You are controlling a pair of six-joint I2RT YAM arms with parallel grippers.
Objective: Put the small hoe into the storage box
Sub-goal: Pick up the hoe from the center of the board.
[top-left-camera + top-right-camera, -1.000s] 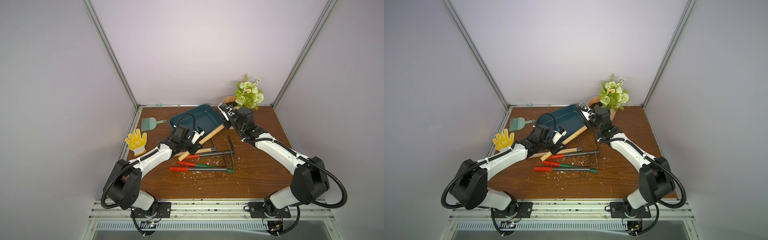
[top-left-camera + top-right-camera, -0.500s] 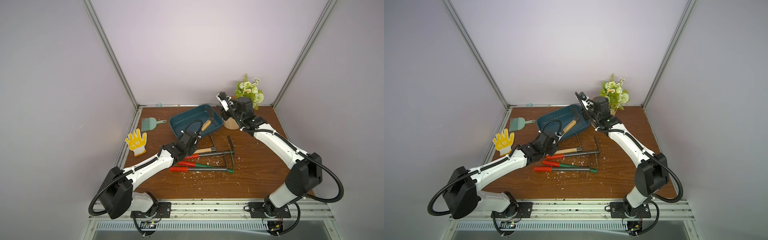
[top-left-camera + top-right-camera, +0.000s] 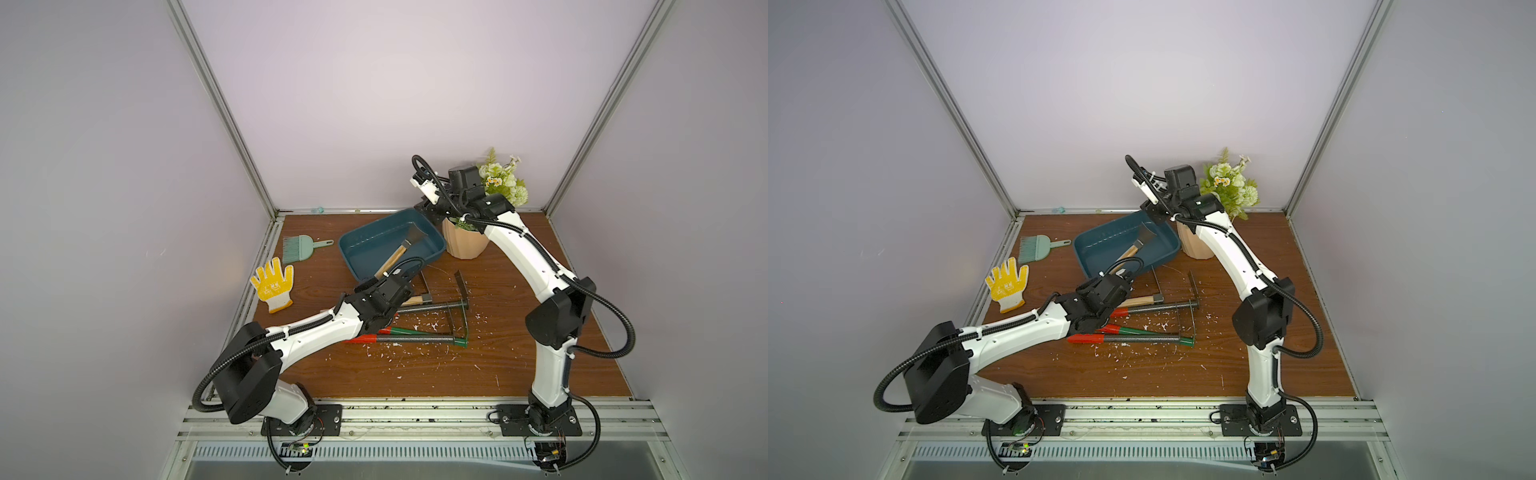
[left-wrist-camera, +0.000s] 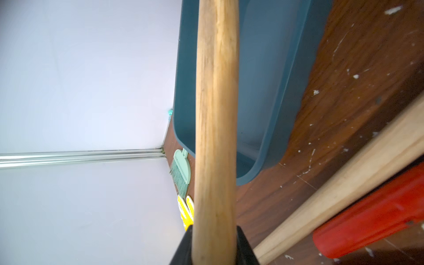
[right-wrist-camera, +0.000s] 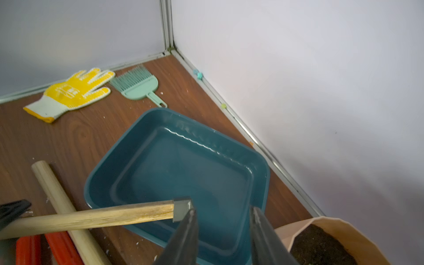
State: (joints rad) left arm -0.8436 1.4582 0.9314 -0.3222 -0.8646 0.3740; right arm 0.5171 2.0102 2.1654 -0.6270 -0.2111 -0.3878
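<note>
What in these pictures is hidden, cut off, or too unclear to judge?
- small hoe: the frame edge cuts off its blade in the left wrist view. In the right wrist view a finger of the right claw hides most of it.
- left claw: in both top views its own wrist and cable cover it.
- Whether the blade touches the floor of the storage box: no view shows this.

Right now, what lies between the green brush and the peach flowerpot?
The storage box lies there, holding the blade of the small hoe; both top views show this.
</note>
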